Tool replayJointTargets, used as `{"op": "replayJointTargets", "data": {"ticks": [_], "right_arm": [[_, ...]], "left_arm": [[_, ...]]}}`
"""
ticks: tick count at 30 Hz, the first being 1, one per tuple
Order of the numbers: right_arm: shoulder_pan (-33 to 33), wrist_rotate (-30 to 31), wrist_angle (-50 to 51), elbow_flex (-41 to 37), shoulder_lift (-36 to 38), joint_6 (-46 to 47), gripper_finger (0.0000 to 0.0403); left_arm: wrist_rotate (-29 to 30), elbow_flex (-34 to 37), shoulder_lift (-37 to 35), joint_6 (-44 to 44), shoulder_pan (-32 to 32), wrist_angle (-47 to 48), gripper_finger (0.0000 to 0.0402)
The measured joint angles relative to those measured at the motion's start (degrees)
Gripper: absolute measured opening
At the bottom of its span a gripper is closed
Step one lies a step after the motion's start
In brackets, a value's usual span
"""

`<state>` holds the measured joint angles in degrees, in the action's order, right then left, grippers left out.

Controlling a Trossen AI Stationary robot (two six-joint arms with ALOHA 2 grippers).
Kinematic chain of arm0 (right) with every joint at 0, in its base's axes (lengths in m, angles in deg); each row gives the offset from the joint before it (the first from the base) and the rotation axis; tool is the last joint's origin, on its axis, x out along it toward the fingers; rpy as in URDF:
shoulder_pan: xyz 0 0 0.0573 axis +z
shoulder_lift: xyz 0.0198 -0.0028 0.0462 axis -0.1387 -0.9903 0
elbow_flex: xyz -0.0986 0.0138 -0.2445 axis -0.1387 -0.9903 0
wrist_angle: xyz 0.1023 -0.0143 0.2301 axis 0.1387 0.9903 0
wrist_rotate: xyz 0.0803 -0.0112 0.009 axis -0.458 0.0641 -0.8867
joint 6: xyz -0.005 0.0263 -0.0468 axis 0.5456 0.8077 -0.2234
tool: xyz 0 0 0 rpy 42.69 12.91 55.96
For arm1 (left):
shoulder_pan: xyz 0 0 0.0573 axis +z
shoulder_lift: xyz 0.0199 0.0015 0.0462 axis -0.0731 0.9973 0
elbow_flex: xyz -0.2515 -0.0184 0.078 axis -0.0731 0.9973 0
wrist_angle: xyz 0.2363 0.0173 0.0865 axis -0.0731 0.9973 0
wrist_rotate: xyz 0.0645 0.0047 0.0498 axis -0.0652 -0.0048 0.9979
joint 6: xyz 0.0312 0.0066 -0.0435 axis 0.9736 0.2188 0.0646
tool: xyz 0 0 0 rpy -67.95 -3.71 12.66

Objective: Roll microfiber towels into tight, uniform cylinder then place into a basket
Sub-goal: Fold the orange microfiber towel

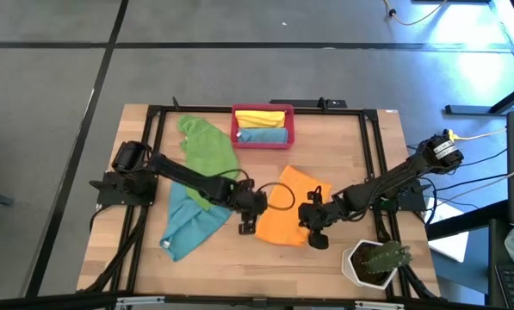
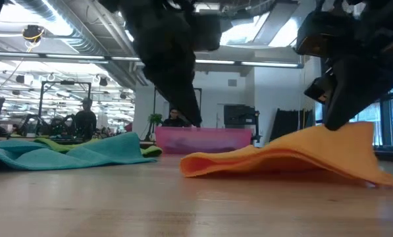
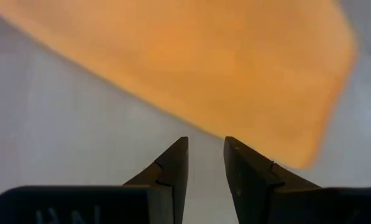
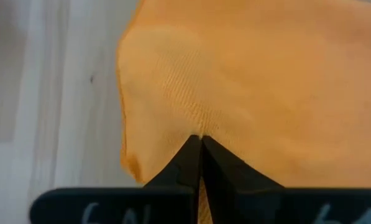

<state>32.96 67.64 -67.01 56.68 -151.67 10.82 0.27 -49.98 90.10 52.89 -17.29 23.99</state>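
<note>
**Orange towel pinched at one edge, second gripper alongside**

Nearest the front edge of the surface (image 1: 239, 267), a white pot with a plant (image 1: 375, 261) is seen at the right corner. Just beyond it, the orange towel (image 1: 291, 215) is gripped at its right edge by the right gripper (image 4: 201, 146), fingers pressed together on a fold of the cloth, which is lifted there. At the towel's left edge the left gripper (image 3: 206, 163) is held over bare wood, fingers slightly parted, nothing between them. A teal towel (image 1: 188, 224) is spread at the left, with a green towel (image 1: 209, 146) beyond it. Farthest back, the pink basket (image 1: 236, 129) is seen with a yellow roll (image 1: 263, 118) and a blue roll (image 1: 263, 135) lying in it.
</note>
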Motion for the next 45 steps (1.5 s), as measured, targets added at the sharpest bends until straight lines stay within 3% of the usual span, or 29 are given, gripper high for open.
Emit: {"op": "replayJointTargets", "data": {"ticks": [5, 13, 25, 31, 41, 45], "right_arm": [[0.1, 1.4, -1.5, 0.0, 0.0, 5.0, 0.0024], [1.8, 4.1, -2.5, 0.0, 0.0, 8.2, 0.0068], [2.8, 3.7, -2.1, 0.0, -1.6, 4.6, 0.0133], [2.8, 2.6, -2.0, 0.0, -1.6, 3.5, 0.0164], [3.1, 1.4, -4.8, 0.0, -1.6, 3.0, 0.0172], [3.1, -1.3, -5.8, 0.7, -1.6, 2.0, 0.0172]], "left_arm": [[0.8, 0.0, 0.0, 0.0, -4.9, 0.0, 0.0094], [3.5, 0.0, 0.0, 0.0, -10.4, 0.0, 0.0094], [5.9, 0.0, 0.0, 0.0, -10.4, -3.2, 0.0094], [3.6, 0.0, 0.0, 0.2, -11.0, -3.3, 0.0094], [8.0, 0.0, 0.0, 3.1, -14.3, -3.6, 0.0094], [3.6, -1.7, 0.0, 4.1, -16.3, -7.7, 0.0094]]}}
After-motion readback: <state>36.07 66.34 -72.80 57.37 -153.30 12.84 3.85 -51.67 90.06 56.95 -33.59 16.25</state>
